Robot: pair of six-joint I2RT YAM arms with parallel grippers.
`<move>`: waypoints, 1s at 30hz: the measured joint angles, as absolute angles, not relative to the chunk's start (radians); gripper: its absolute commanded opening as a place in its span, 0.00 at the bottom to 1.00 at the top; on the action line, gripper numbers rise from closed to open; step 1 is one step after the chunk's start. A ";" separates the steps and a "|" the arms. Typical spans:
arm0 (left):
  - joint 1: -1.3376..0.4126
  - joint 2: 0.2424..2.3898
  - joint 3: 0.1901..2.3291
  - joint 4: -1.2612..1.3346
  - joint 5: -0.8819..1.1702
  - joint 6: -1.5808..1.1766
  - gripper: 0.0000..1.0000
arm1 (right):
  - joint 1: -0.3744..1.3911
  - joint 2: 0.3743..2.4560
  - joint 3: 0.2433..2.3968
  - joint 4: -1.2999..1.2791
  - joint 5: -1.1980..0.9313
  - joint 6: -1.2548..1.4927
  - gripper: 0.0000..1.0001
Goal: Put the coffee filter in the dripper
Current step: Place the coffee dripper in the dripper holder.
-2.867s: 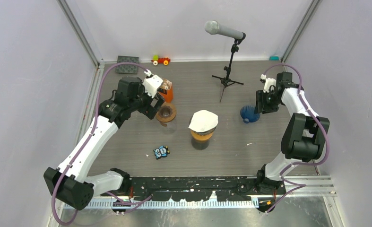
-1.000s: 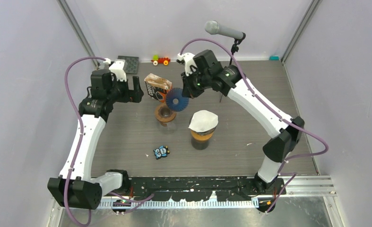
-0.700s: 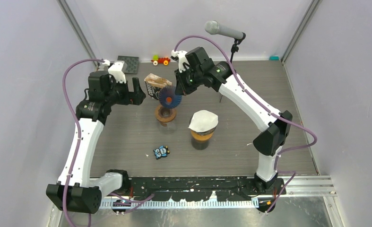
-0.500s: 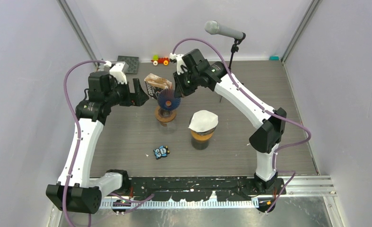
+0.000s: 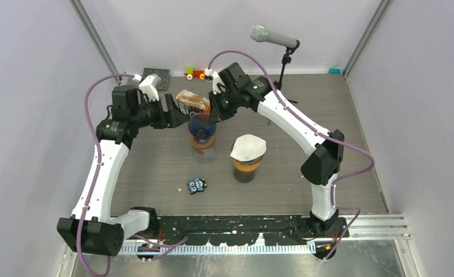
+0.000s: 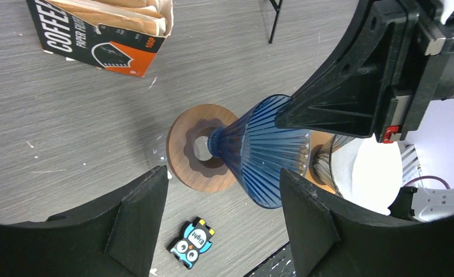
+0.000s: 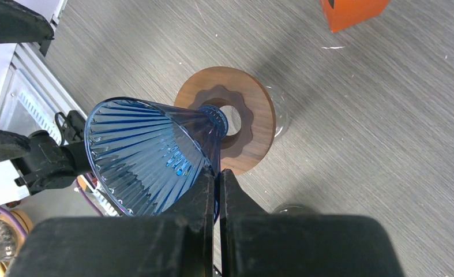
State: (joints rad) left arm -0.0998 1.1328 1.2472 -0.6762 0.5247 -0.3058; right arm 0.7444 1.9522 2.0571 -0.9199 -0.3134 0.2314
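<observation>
Since a second back, right end effector (image 7: 218, 176) has swung the blue dripper (image 7: 149, 156) over to the wooden ring (image 7: 256, 109), pinched shut on its rim, tilted. Left end effector (image 6: 223, 173) gapes wide, empty. Seating undone; coffee filters (image 6: 117, 8) sit in their box (image 6: 92, 43).

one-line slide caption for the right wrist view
Right gripper pinches the blue dripper wall, tip near the wooden ring hole
</observation>
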 measured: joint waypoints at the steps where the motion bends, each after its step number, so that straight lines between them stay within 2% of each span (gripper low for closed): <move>1: -0.104 1.137 1.247 -0.675 0.525 -0.308 0.70 | 0.744 1.958 2.057 -0.920 -0.317 0.236 0.01; 7: -0.131 1.149 1.242 -0.659 0.525 -0.315 0.67 | 0.745 1.976 2.057 -0.922 -0.324 0.242 0.01; 30: -0.170 1.167 1.188 -0.617 0.514 -0.311 0.67 | 0.751 2.009 2.057 -0.947 -0.327 0.241 0.00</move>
